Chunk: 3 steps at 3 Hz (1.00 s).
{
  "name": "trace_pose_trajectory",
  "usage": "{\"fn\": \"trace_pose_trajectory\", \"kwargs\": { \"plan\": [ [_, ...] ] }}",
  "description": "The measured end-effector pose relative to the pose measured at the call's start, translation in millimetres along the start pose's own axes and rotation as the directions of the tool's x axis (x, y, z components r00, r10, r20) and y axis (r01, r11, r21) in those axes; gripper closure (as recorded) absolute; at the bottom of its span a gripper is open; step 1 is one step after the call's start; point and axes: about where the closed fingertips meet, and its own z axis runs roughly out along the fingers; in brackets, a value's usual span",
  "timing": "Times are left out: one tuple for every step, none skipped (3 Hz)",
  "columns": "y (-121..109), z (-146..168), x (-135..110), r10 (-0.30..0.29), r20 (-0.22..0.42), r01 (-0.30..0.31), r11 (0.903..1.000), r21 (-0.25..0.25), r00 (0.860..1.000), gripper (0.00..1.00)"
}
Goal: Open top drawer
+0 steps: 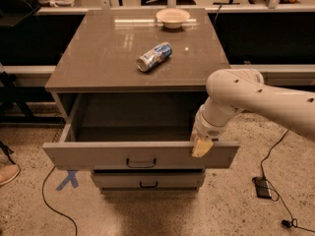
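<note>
The top drawer point(98, 156) is pulled far out of the grey-taupe cabinet. Its wide front carries a small black bar handle point(141, 163) at centre, and its deep grey box looks empty. My gripper point(202, 147) hangs from the white arm that comes in from the right. It sits at the right end of the drawer's front, on its top edge, well right of the handle. A pale yellowish fingertip point(201, 148) shows against the front panel.
A narrower drawer point(147, 181) with a black handle sits shut below. On the cabinet top point(98, 58) lie a blue and white can point(154, 56) on its side and a pale bowl point(173, 17). Cables and a black box point(262, 187) lie on the floor at right.
</note>
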Motion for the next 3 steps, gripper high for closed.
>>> {"fn": "trace_pose_trajectory", "kwargs": {
  "plan": [
    [0.6,0.8,-0.2,-0.001,0.0,0.001,1.0,-0.002,1.0,0.39],
    [1.3,1.6,-0.3,-0.002,-0.001,0.002,1.0,-0.004,1.0,0.15],
    [2.0,2.4,-0.4,-0.002,-0.001,0.002,1.0,-0.006,1.0,0.0]
  ]
}}
